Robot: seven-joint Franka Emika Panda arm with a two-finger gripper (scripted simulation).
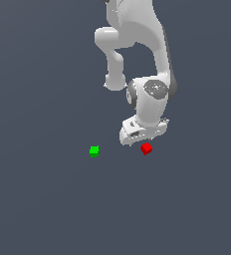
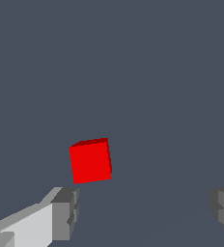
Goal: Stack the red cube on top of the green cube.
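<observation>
The hand [image 1: 139,135] hangs low over the dark grey desk [image 1: 48,209] at the end of the white arm [image 1: 147,55]. In the wrist view its two grey fingers [image 2: 65,214] stand wide apart, with clear desk between them and nothing gripped.

The red cube [image 1: 146,148] lies on the desk just beside the hand, close under its lower edge toward the exterior view's right. From the wrist camera the red cube [image 2: 90,160] sits ahead of the fingertips, nearer to one finger than to the other, and not between them; it does not touch either finger. It is turned slightly, so that its front face and a thin strip of its top and side show.

The green cube [image 1: 94,151] rests on the desk well apart from the hand, off toward the exterior view's left, and well apart from the red cube too. It does not appear in the wrist view.
</observation>
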